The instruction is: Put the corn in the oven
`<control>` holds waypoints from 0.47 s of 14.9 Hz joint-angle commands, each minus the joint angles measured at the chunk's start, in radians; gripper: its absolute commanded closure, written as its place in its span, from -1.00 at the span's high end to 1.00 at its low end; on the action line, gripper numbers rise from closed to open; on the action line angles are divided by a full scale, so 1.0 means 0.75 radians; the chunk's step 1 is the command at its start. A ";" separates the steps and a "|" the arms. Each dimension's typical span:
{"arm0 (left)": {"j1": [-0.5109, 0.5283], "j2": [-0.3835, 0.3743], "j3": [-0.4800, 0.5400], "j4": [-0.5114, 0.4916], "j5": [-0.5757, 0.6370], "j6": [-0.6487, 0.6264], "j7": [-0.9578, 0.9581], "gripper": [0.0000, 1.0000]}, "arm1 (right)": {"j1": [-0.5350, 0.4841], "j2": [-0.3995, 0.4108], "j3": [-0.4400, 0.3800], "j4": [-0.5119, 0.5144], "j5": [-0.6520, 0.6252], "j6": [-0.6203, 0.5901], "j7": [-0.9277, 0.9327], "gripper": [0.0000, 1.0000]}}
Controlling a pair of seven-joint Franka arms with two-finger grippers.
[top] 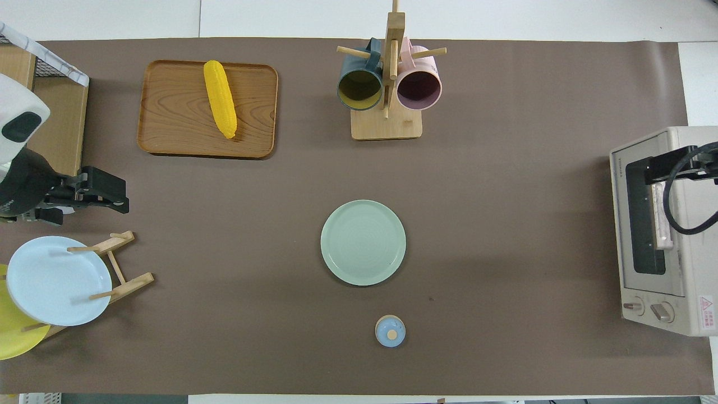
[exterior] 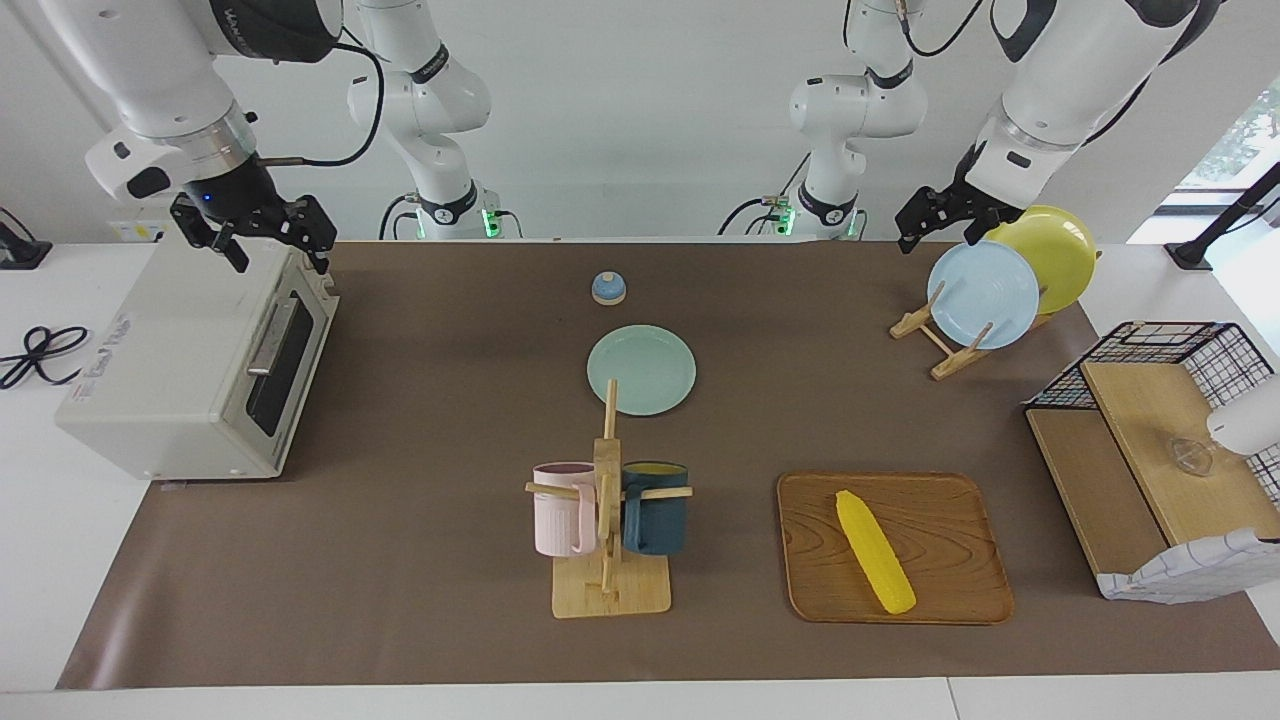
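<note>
The corn (exterior: 873, 550) is a bright yellow cob lying on a wooden tray (exterior: 950, 600), toward the left arm's end of the table and far from the robots; it also shows in the overhead view (top: 219, 105). The oven (exterior: 170, 380) is off-white and stands at the right arm's end, its dark glass door shut and its bar handle (exterior: 270, 335) showing. It also shows in the overhead view (top: 690, 314). My right gripper (exterior: 280, 255) is open and empty above the oven's top front edge. My left gripper (exterior: 935, 235) is open and empty, up beside the plate rack.
A plate rack (exterior: 940, 345) holds a blue plate (exterior: 983, 293) and a yellow plate (exterior: 1050, 255). A green plate (exterior: 641, 369) and a small blue lid (exterior: 608, 288) lie mid-table. A mug tree (exterior: 608, 530) holds a pink and a dark blue mug. A wire shelf (exterior: 1150, 440) stands beside the tray.
</note>
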 commanded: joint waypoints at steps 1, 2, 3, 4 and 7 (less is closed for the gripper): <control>0.018 -0.017 -0.015 -0.016 0.008 0.019 -0.009 1.00 | -0.016 -0.001 0.006 -0.011 0.018 0.022 0.017 1.00; 0.018 -0.020 -0.015 -0.016 0.006 0.019 -0.011 1.00 | -0.014 -0.001 0.006 -0.011 0.016 0.022 0.019 1.00; 0.018 -0.018 -0.015 -0.016 0.006 0.017 -0.011 1.00 | -0.010 -0.003 0.006 -0.011 0.006 0.020 0.019 1.00; 0.018 -0.017 -0.015 -0.016 0.006 0.017 -0.011 1.00 | -0.012 -0.005 0.006 -0.017 0.004 0.012 0.019 1.00; 0.018 -0.017 -0.015 -0.016 0.006 0.017 -0.011 1.00 | 0.000 -0.052 0.004 -0.111 0.018 0.006 0.001 1.00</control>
